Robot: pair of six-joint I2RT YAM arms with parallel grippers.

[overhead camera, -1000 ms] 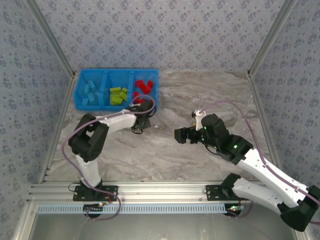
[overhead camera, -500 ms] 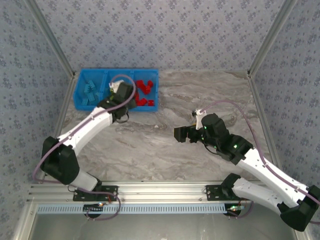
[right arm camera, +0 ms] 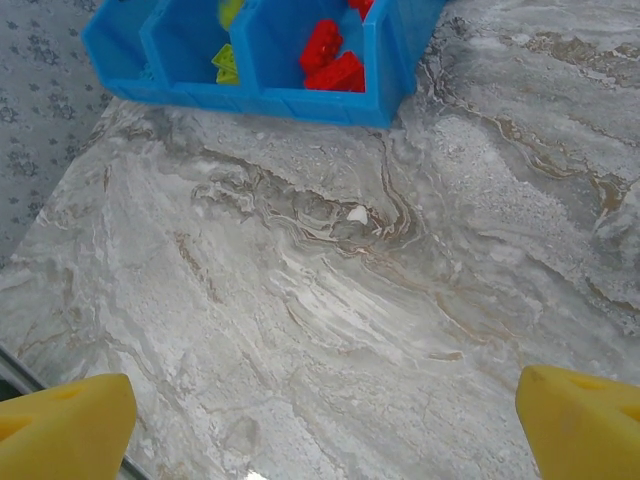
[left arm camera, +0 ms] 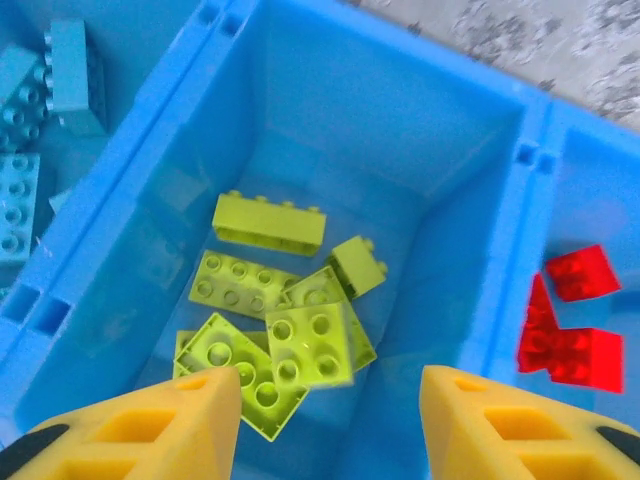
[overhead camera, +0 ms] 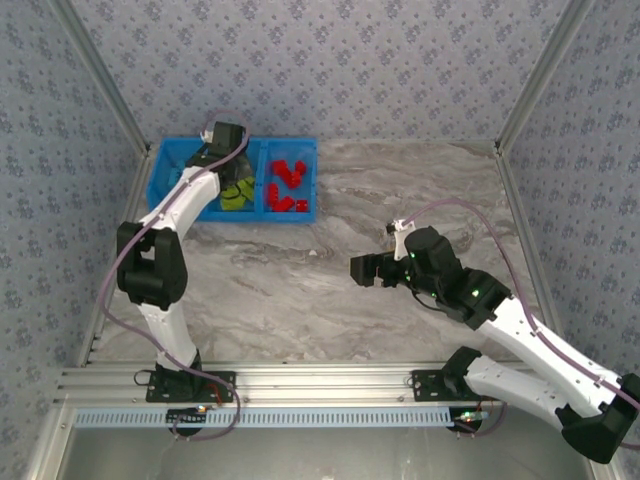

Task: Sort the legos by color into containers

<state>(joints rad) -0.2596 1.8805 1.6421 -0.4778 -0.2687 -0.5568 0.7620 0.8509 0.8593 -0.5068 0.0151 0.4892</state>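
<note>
**Right gripper** (overhead camera: pixel 362 270): held over the middle of the bench (overhead camera: pixel 300 310), nearest the arm bases. Its jaws are spread fully and nothing is pinched. It is judged to be parked there, well apart from the tray, so that the other arm's path is left free. A small pale speck (right arm camera: pixel 357 213) is noted on the marble ahead of it.

**Tray** (overhead camera: pixel 285 219): set in the far left corner of the bench, close to the walls. All bricks that can be seen lie inside it. Light blue bricks (left arm camera: pixel 18 200) are in the left compartment, green bricks (left arm camera: pixel 300 340) in the middle and red bricks (left arm camera: pixel 575 330) in the right.

**Left gripper** (left arm camera: pixel 330 400): held above the middle compartment, jaws spread, nothing between them. It is placed so that anything let go would fall among the green bricks. The sorting is judged at or near completion. The dividers (left arm camera: pixel 510 260) on either side are the nearest obstruction. In the top view, the left arm is laid across the left compartment.
</note>
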